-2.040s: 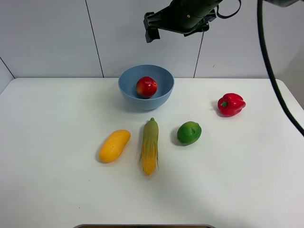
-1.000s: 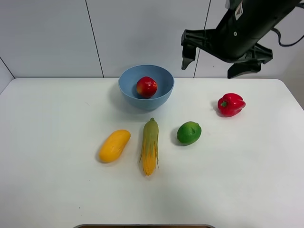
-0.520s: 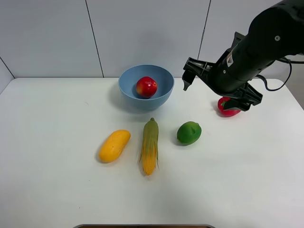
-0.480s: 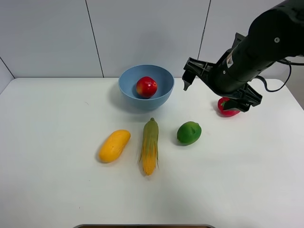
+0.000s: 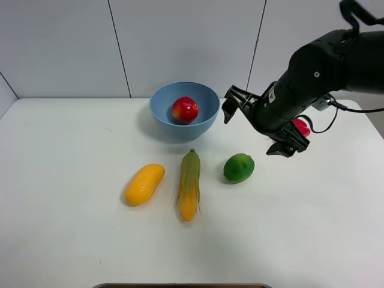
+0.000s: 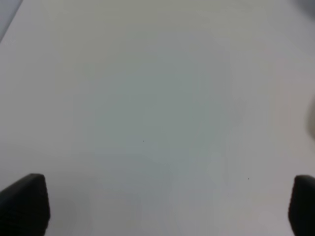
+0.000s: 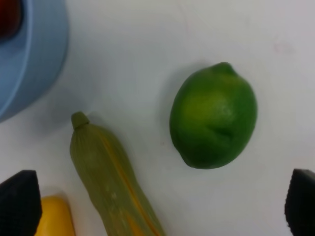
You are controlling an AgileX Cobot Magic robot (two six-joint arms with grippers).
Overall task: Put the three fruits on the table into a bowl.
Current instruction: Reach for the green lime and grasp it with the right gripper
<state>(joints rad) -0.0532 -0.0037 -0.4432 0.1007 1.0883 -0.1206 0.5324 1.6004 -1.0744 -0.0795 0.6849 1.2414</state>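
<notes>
Right gripper (image 5: 255, 131) has dropped from above the bowl (image 5: 180, 129) to its front-right, jaws spread wide and empty, over the lime (image 5: 239, 167). Apple (image 5: 185, 110) sits in bowl; mango (image 5: 144, 183) lies front-left of bowl. Left gripper (image 6: 162, 206) also spread. Step: lime pickup. Next, likely: lower, straddle lime, close.

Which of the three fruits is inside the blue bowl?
The red apple sits in the bowl; the lime and the mango lie on the table.
</notes>
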